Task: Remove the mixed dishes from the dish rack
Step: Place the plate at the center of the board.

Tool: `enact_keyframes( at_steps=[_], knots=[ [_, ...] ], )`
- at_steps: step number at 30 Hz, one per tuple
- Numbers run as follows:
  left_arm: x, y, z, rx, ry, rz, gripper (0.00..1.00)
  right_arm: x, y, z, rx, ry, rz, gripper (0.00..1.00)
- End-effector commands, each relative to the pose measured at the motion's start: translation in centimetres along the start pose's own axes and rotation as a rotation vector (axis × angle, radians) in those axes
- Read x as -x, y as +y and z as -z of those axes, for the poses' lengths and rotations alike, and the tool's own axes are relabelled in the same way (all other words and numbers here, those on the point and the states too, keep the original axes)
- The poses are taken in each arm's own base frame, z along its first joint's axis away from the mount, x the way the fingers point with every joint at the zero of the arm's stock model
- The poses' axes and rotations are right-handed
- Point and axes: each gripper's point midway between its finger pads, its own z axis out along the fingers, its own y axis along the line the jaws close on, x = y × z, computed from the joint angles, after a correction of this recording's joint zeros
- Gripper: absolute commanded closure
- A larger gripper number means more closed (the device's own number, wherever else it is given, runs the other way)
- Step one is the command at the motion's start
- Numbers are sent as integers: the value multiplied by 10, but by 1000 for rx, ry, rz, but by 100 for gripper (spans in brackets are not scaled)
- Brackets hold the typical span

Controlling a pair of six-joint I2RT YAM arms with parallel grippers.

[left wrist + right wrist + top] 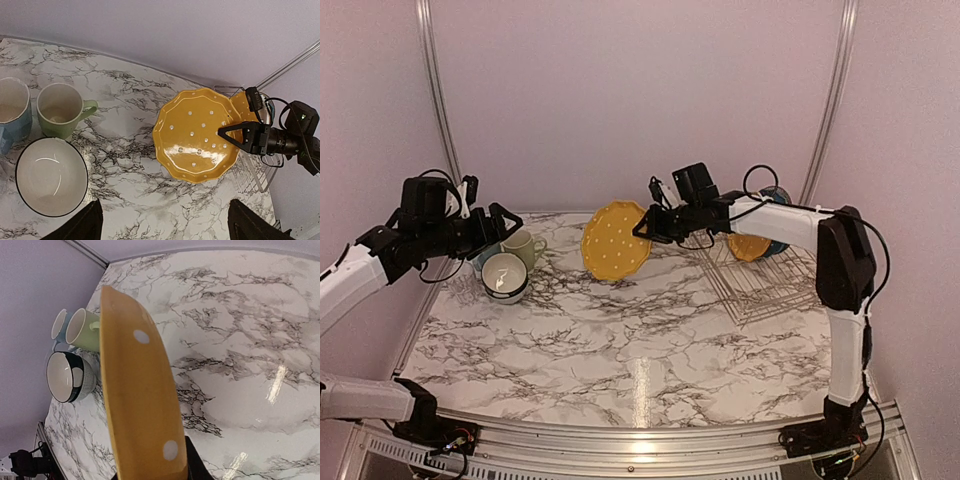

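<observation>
Left end effector (pixel 503 222): spread, empty, above glazed pale-green mug (pixel 525 248) and white bowl (pixel 505 277), 10 o'clock on marbled desk (pixel 620 340).
Mustard-yellow plate (pixel 614 241): scalloped, white-dotted, glossy, slippery; held on edge, airborne, 12 o'clock.
Right end effector (pixel 645 228): pinching plate rim. Advised: lower slowly, lay flat, clear of crockery.
Dish rack (pixel 760 285): silver wire, 2 o'clock.

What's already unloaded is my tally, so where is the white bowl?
In the top view, the white bowl sits at the table's far left, just in front of the pale-green mug, near the left gripper.
</observation>
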Motion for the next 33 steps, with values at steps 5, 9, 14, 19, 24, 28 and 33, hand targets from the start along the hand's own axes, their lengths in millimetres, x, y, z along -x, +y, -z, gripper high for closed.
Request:
enact_keyframes(
  at_steps=[5, 9, 14, 19, 24, 28, 33],
  knots=[
    [2, -2, -7, 0, 0, -21, 11, 2, 56, -39, 235, -8, -54, 100],
    [0, -6, -14, -22, 19, -6, 11, -13, 47, -56, 247, 39, -85, 100],
    [-7, -1, -18, -16, 33, -9, 11, -28, 32, -78, 239, 76, -110, 100],
    [-8, -1, -22, -18, 33, -10, 11, -32, 22, -92, 216, 87, -114, 92],
    [-17, -2, -21, -38, 48, 7, 11, -41, 9, -99, 170, 96, -108, 77],
    [-22, 4, -18, -13, 51, -2, 11, -43, 1, -102, 142, 92, -102, 69],
    [-23, 2, -21, -29, 55, 3, 11, -52, -6, -109, 131, 117, -100, 64]
  ],
)
